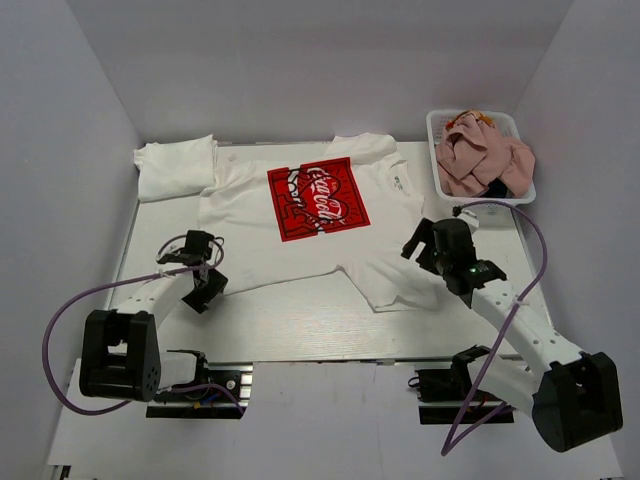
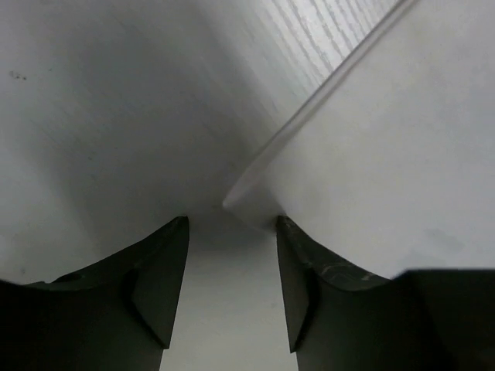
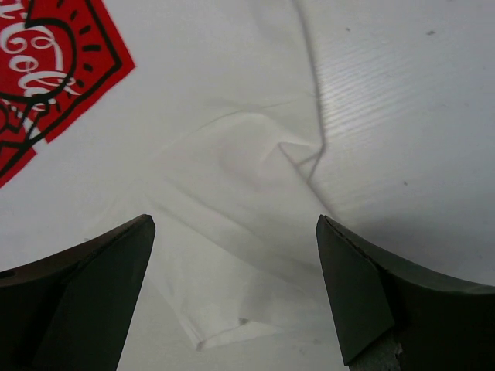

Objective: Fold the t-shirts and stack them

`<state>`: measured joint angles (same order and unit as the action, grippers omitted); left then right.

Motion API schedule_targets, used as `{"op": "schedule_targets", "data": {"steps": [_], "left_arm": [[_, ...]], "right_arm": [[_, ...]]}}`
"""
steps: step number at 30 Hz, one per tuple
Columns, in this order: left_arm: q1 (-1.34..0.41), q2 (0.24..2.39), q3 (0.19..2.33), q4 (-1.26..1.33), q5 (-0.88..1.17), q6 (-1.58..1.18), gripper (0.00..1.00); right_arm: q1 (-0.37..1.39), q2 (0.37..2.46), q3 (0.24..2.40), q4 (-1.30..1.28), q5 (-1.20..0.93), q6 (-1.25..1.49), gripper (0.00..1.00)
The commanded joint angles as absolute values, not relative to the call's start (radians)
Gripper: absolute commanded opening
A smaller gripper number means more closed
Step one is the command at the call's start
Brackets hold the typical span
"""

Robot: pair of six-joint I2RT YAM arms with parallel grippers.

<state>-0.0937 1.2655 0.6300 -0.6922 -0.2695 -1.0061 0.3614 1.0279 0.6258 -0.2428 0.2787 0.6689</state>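
A white t-shirt with a red square Coca-Cola print (image 1: pixel 318 199) lies spread flat on the table. A folded plain white shirt (image 1: pixel 174 165) lies at the back left, touching it. A pink shirt (image 1: pixel 482 160) and a bit of navy cloth fill the basket. My left gripper (image 1: pixel 207 285) is open, low at the shirt's lower left corner (image 2: pixel 255 202), which lies just past the fingertips. My right gripper (image 1: pixel 422 247) is open above the shirt's right lower part, with nothing between the fingers.
The white mesh basket (image 1: pixel 437 125) stands at the back right. White walls enclose the table on three sides. The table's near edge with both arm bases runs along the bottom; purple cables loop beside each arm.
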Motion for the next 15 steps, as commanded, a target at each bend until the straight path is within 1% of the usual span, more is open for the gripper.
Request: {"op": "schedule_targets", "data": {"steps": [1, 2, 6, 8, 13, 15], "left_arm": [[-0.091, 1.247, 0.575, -0.664, -0.262, -1.022, 0.58], [-0.091, 1.236, 0.566, -0.655, -0.262, -1.022, 0.56], [-0.091, 1.226, 0.555, -0.655, -0.288, -1.032, 0.56], [-0.091, 1.226, 0.566, -0.655, -0.299, -1.032, 0.56], [-0.081, 1.216, 0.566, -0.621, -0.308, -1.032, 0.57], [-0.081, 1.229, 0.566, -0.595, -0.319, -1.032, 0.57]], "right_arm": [[0.353, 0.988, 0.652, -0.426, 0.368, 0.704, 0.9], [0.353, 0.977, 0.653, -0.437, 0.361, 0.704, 0.9], [0.351, 0.953, 0.652, -0.517, 0.315, 0.628, 0.9], [0.351, 0.939, 0.652, -0.523, 0.302, 0.592, 0.9], [0.359, 0.931, 0.655, -0.509, 0.18, 0.48, 0.9], [0.362, 0.949, 0.661, -0.535, 0.176, 0.468, 0.9]]}}
